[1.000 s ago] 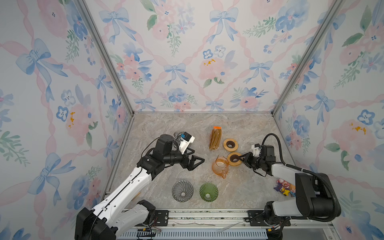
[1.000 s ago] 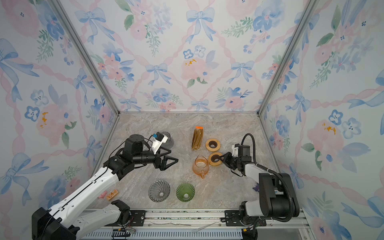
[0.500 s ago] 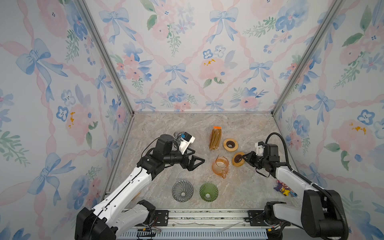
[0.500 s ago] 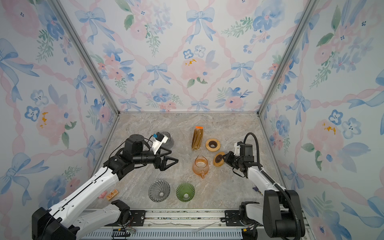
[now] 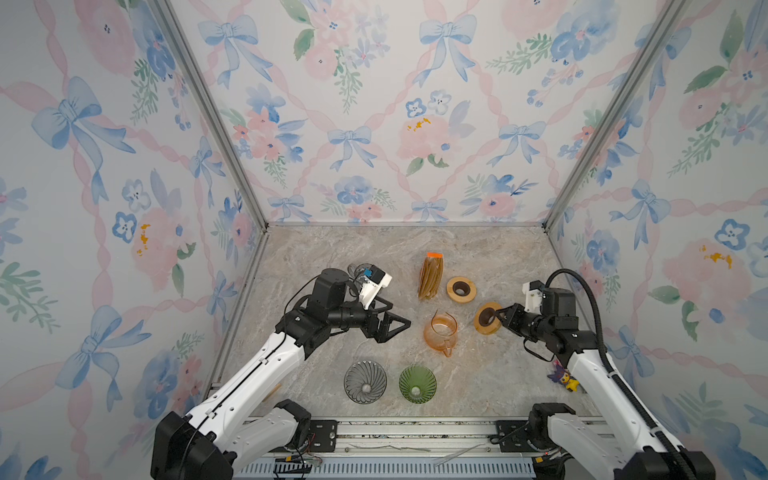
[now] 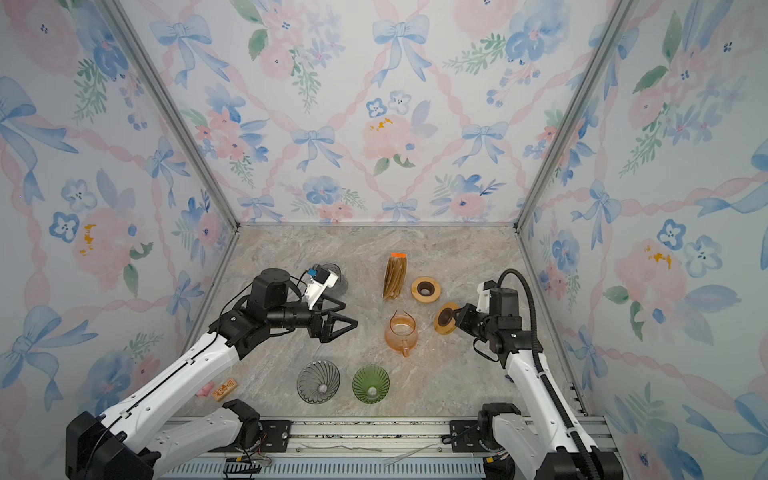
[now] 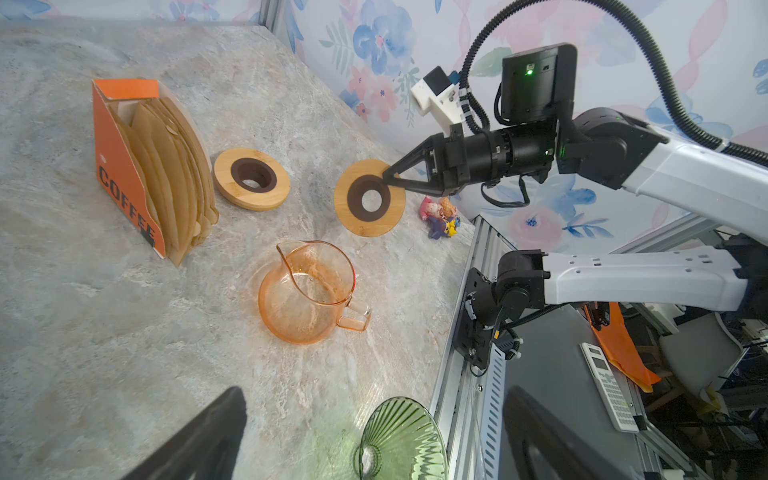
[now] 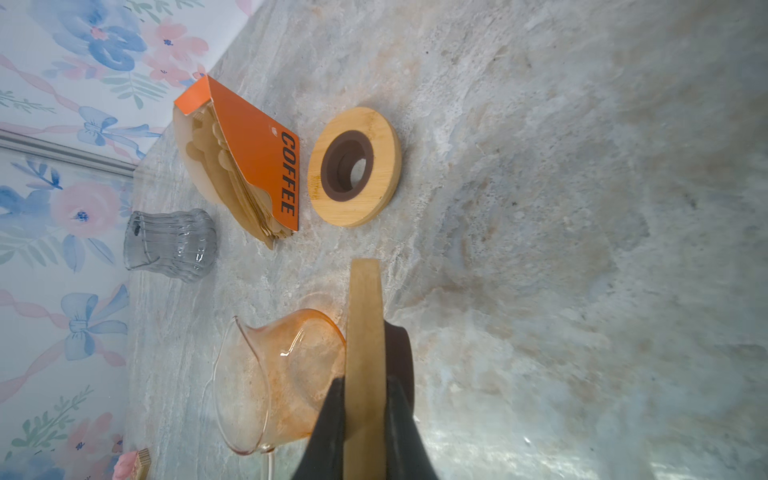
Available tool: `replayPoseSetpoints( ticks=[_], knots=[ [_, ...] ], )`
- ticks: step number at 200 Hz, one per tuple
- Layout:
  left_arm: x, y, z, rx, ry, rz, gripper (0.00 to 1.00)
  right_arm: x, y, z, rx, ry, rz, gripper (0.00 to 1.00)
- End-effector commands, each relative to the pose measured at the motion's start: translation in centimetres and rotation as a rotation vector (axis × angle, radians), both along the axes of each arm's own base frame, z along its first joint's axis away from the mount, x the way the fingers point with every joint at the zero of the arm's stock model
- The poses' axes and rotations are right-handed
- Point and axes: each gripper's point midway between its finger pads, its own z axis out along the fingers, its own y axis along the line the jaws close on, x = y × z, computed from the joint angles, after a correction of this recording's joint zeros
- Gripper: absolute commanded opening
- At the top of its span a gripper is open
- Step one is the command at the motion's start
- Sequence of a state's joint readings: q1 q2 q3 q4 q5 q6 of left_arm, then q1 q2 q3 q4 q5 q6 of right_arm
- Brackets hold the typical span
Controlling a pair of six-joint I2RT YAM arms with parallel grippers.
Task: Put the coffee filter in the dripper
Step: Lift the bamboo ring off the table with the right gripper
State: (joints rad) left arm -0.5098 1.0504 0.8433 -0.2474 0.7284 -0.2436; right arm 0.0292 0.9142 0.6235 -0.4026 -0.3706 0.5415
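In both top views our right gripper (image 5: pixel 500 314) clamps a wooden dripper collar (image 5: pixel 482 329) on edge beside the orange glass server (image 5: pixel 440 332), probably to seat it; our left gripper (image 5: pixel 401 314) gapes empty. Left wrist: coffee filters (image 7: pixel 178 166) stand boxed mid-bench. Right wrist: fingers (image 8: pixel 332 424) pinch the collar's rim.

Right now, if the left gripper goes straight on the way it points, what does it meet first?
Likely the carafe: the open left gripper points at it with nothing between them. Its height is unclear, so it might pass over the rim.
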Motion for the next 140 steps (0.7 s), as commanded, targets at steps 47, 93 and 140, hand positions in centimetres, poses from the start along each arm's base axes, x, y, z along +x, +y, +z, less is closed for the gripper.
replayPoseSetpoints(
  ticks=[47, 93, 140],
  knots=[
    [-0.6, -0.5, -0.1, -0.023, 0.020, -0.036, 0.98, -1.8, 2.3, 6.1, 0.109, -0.094, 0.092, 0.11],
    [-0.7, -0.4, 0.1, -0.026, 0.014, -0.036, 0.98, -1.8, 4.6, 7.7, 0.277, -0.110, 0.146, 0.11],
    [-0.7, -0.5, 0.2, -0.027, 0.013, -0.039, 0.98, -1.6, 7.8, 7.9, 0.412, -0.114, 0.238, 0.11]
  ],
)
